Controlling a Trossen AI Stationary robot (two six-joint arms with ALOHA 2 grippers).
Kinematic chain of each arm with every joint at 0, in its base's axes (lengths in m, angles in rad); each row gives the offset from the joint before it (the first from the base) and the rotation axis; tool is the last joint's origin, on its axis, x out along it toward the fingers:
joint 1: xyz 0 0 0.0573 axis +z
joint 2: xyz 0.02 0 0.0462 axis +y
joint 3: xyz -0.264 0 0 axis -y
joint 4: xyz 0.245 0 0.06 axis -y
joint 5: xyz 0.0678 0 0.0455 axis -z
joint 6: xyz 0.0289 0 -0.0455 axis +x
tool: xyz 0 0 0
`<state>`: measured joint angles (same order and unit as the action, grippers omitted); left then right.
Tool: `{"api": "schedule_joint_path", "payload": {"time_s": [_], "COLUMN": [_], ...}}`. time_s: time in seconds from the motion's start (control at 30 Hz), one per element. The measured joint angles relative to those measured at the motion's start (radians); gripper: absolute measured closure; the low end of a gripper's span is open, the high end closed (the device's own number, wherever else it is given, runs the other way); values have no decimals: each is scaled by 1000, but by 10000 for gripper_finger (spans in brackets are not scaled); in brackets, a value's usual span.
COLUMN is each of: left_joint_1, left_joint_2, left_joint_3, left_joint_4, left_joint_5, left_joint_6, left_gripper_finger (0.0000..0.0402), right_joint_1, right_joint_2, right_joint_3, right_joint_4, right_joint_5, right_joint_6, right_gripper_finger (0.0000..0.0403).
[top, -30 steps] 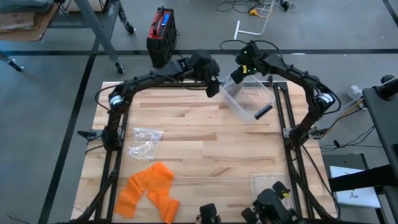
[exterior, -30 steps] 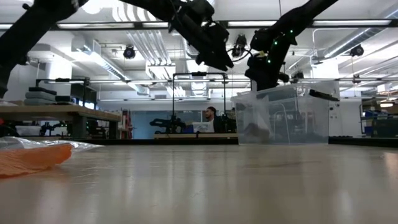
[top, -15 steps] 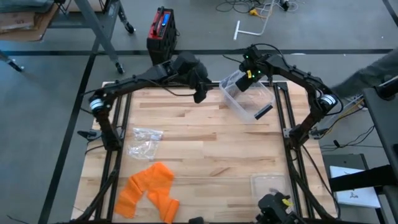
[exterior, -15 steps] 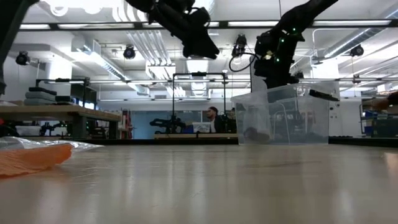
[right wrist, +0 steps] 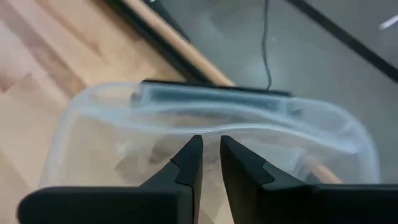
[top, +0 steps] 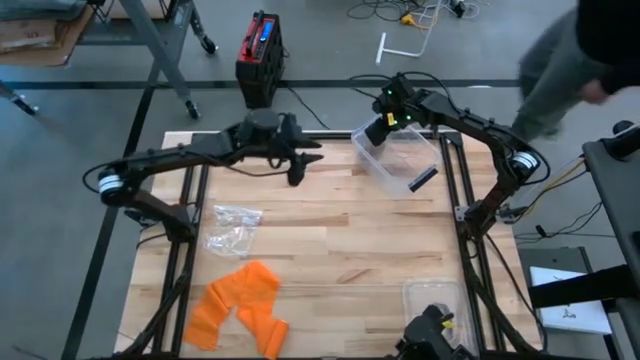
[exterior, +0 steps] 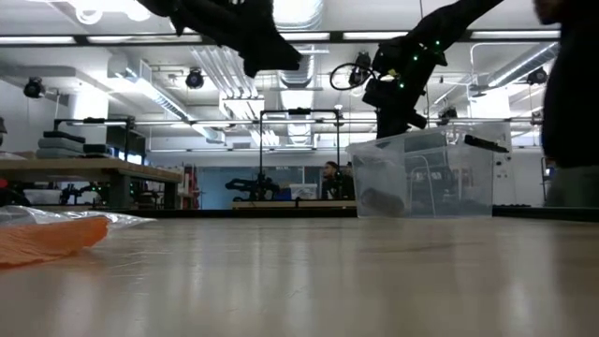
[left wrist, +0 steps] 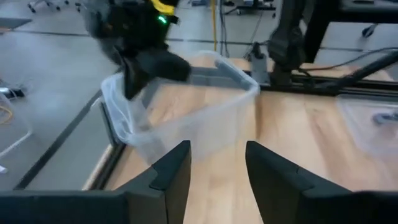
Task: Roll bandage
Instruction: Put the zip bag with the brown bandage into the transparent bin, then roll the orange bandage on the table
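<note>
Wooden tabletop fills mid-frame; at upper centre the left gripper hangs with fingers parted, empty. Upper right, the right gripper, fingers nearly together, sits over the clear bin's rim. Orange bandage lies lower left, well apart from both.

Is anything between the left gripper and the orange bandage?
Nothing visibly blocks it. The left gripper hangs open over the far side of the table; the bandage lies uncovered near the front left. A clear bag lies between them, just left of the straight line.
</note>
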<state>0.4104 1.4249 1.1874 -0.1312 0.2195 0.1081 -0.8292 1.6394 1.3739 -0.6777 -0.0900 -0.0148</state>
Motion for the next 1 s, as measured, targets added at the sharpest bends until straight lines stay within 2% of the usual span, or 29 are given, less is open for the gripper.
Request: {"api": "schedule_joint_path", "payload": {"time_s": [0.3, 0.7, 0.83, 1.0], "left_joint_1": [-80, -195, -252, -317], "left_joint_2": [-131, -199, -211, -219], "left_joint_3": [-113, -123, -123, -122], "left_joint_4": [16, -9, -40, -55], "left_joint_5": [1, 0, 1, 0], "left_joint_6": [-14, -13, -2, -3], "left_gripper_finger": [256, 251, 254, 265], "right_joint_1": [9, 36, 79, 211], "right_joint_2": [0, -109, -168, -253], "right_joint_3": [0, 1, -4, -31], "right_joint_4": [-29, -59, -79, -80], "right_joint_5": [11, 12, 15, 53], "right_joint_6": [31, 27, 17, 27], "right_gripper_finger": [369, 374, 379, 378]}}
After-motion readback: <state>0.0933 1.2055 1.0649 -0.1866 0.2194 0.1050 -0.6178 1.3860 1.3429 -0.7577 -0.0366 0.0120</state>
